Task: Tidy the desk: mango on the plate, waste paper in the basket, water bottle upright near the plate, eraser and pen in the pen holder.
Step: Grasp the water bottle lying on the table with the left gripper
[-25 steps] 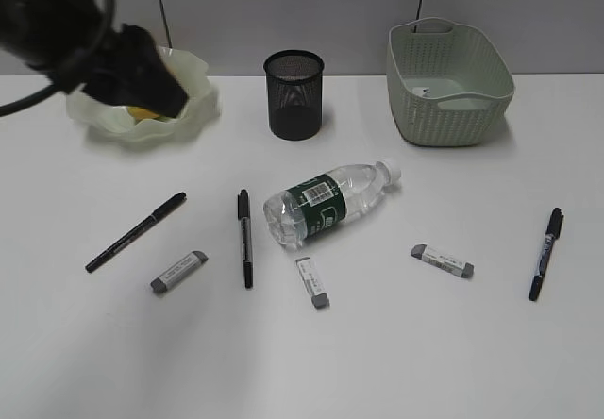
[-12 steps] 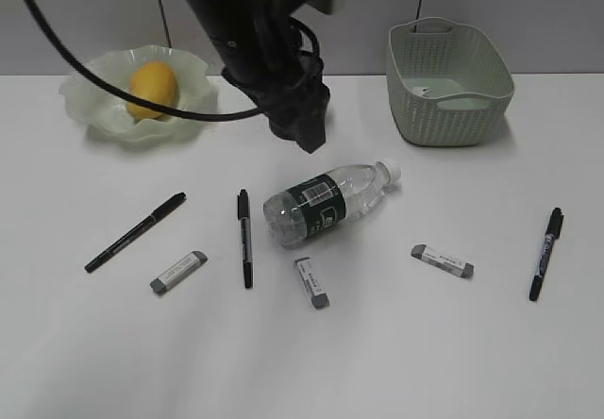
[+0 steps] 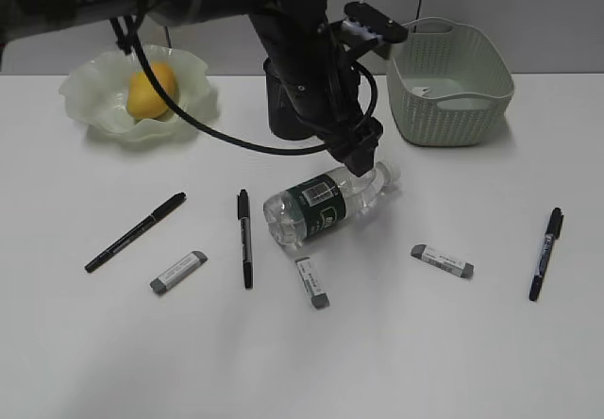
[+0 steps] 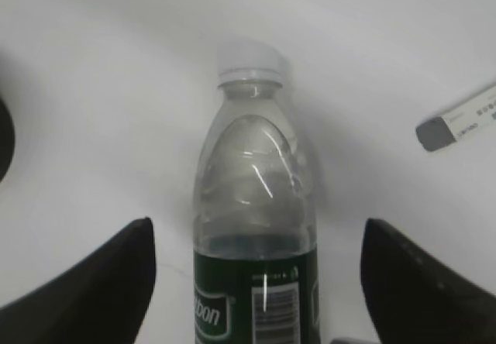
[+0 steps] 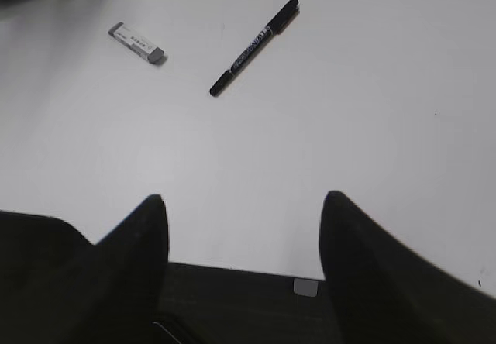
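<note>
The water bottle (image 3: 321,204) lies on its side in the middle of the desk (image 3: 396,343), white cap toward the basket (image 3: 449,84). My left gripper (image 3: 362,158) hangs open just above its neck. In the left wrist view the bottle (image 4: 254,228) lies between the spread fingers (image 4: 101,282), untouched. The mango (image 3: 151,89) rests in the plate (image 3: 94,122). The arm partly hides the pen holder (image 3: 280,122). Three pens (image 3: 137,232) (image 3: 244,238) (image 3: 545,254) and three erasers (image 3: 178,272) (image 3: 312,281) (image 3: 442,261) lie flat. The waste paper is in the basket. My right gripper (image 5: 244,201) is open and empty.
The right wrist view looks across the desk's front edge at one pen (image 5: 254,47) and one eraser (image 5: 136,42). An eraser (image 4: 457,119) lies right of the bottle's cap (image 4: 248,59). A grey wall stands behind the desk.
My left arm swung from the plate, past the pen holder, to the bottle's neck. The mango stayed on the plate. The right gripper has not moved.
</note>
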Action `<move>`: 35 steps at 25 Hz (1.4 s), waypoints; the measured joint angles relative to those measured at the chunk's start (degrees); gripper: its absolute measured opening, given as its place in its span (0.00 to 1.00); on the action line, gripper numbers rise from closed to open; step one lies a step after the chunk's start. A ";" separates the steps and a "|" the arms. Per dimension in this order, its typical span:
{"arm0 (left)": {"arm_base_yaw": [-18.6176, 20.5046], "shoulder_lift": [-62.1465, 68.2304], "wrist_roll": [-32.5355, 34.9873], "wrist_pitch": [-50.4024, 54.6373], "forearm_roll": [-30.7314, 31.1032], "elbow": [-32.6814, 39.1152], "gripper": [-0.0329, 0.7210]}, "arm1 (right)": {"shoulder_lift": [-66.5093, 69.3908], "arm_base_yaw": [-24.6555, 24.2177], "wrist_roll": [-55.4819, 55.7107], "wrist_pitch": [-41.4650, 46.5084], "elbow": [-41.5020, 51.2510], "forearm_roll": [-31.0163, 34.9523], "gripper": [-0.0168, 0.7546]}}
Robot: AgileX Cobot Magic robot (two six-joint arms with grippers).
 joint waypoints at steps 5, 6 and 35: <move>0.00 2.53 -0.44 -0.90 0.00 -0.18 0.88 | -1.97 0.00 0.00 0.00 0.00 -0.07 0.66; 0.00 2.94 -0.46 -0.90 0.00 -0.18 0.88 | -2.14 0.00 0.00 0.00 0.02 -0.07 0.66; 0.00 10.72 -2.62 -1.05 0.47 -4.85 0.72 | -2.25 0.00 0.00 0.00 0.07 -0.07 0.66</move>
